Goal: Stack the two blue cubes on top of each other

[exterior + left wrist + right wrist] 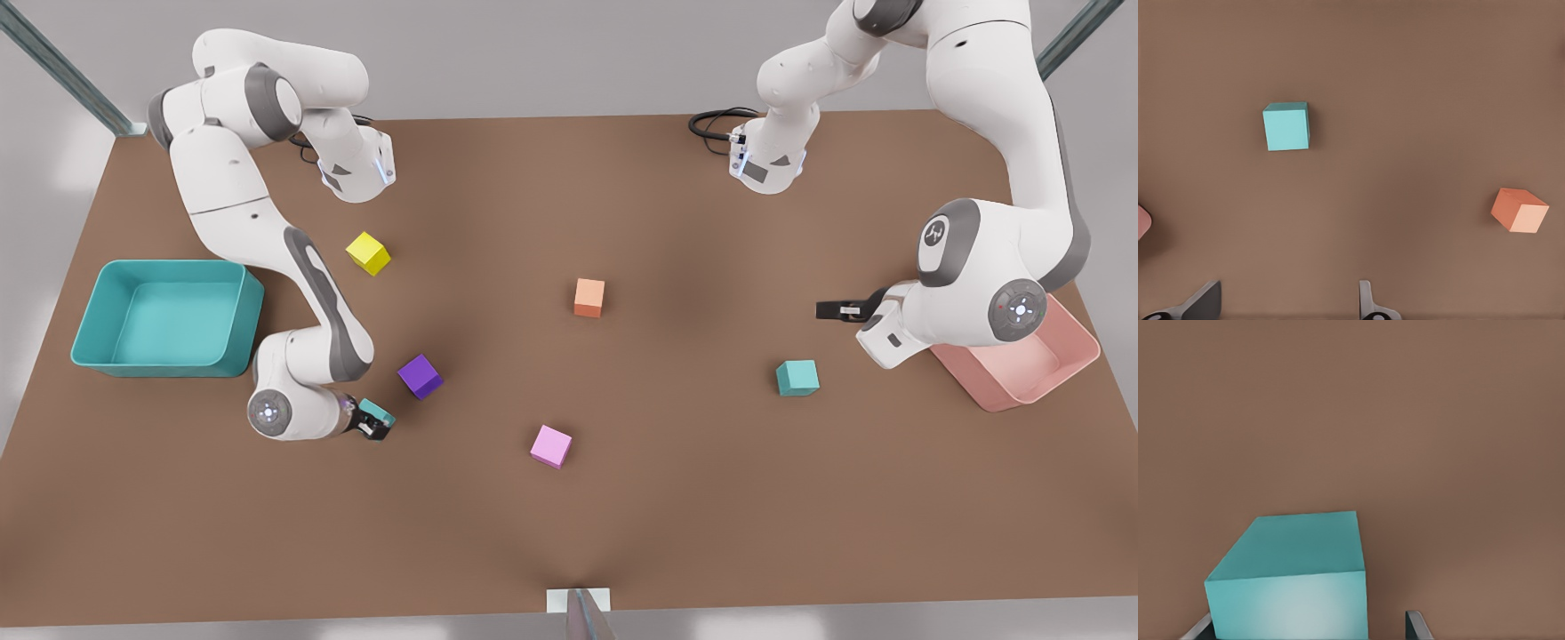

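Observation:
One blue cube (797, 377) lies on the table toward the front view's right, near the pink bin; in the left wrist view this blue cube (1286, 127) sits well ahead of the fingers. My left gripper (829, 309) (1288, 303) hovers beside the pink bin, open and holding nothing. The second blue cube (377, 412) (1295, 580) is at the front view's left, between the fingers of my right gripper (373, 425) (1308, 627). That gripper is open around it, with a gap showing between the cube and one finger (1417, 625).
A purple cube (420, 375) lies close to the right gripper. A pink cube (551, 445), an orange cube (589, 297) (1519, 210) and a yellow cube (367, 252) are spread over the table. A teal bin (98, 351) stands at the front view's left, a pink bin (1067, 360) at its right.

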Available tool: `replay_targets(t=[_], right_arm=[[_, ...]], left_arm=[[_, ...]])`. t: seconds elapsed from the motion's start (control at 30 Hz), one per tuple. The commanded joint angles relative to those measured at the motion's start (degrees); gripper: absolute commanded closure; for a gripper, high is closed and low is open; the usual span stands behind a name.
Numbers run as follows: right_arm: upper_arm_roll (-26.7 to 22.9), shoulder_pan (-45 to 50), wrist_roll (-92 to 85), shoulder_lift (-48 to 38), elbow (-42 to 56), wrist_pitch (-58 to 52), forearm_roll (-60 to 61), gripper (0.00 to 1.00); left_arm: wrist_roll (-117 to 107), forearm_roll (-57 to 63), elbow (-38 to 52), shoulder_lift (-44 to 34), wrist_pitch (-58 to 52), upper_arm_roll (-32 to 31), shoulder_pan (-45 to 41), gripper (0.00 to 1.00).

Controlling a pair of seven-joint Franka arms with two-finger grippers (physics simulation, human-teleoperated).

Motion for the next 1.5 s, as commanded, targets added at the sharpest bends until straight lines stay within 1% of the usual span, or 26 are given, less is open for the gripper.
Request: replay_targets(t=[0.0,0.23,0.63,0.8,0.83,1.03,1.23,1.33,1.37,1.4,1.43,1.47], right_arm=[[0.0,0.0,-1.3,0.3,0.1,0.3,0.1,0.0],[0.1,0.2,-3.1,2.1,0.0,0.4,0.1,0.0],[0.1,0.0,-5.7,2.4,0.9,0.6,0.0,0.0],[0.0,0.0,-6.6,2.7,0.9,1.0,-0.1,0.1],[0.0,0.1,-7.8,2.7,0.9,0.9,0.0,0.17],[0.0,0.0,-9.3,2.6,0.9,0.8,0.1,0.33],[0.4,0.0,-9.5,2.2,4.8,0.4,0.9,0.32],[2.7,0.5,-8.8,2.2,9.8,0.4,4.7,0.32],[4.3,1.5,-7.2,2.2,11.3,0.3,6.6,0.32],[4.3,3.1,-5.9,2.2,12.3,0.3,6.7,0.32],[5.6,4.6,-5.6,3.6,14.6,0.8,6.8,0.32],[5.7,7.2,-5.5,4.2,16.1,1.0,6.9,0.32]], left_arm=[[-0.1,0.0,0.0,-0.1,0.0,0.0,0.0,0.0],[-0.1,0.0,0.0,-0.1,0.0,0.0,0.0,0.0],[-0.1,0.0,0.0,-0.1,0.0,0.0,0.0,0.0],[-0.2,0.1,0.0,-0.1,0.0,0.0,-0.1,0.0],[-0.2,0.1,0.0,-0.1,0.0,0.0,-0.1,0.0],[-0.2,0.1,0.0,-0.1,0.1,0.0,-0.2,0.0],[-0.2,0.1,0.1,-0.1,0.1,0.0,-0.3,0.0],[-0.2,0.1,0.1,-0.1,0.1,0.0,-0.3,0.0],[-0.2,2.6,0.5,-0.1,0.6,0.0,-0.3,0.0],[-0.2,3.8,0.5,-0.1,0.8,0.0,-0.4,0.0],[-0.2,3.8,0.5,-0.1,3.1,0.0,-0.1,0.0],[-0.2,3.8,-0.2,-0.1,5.7,0.0,1.0,0.0]])
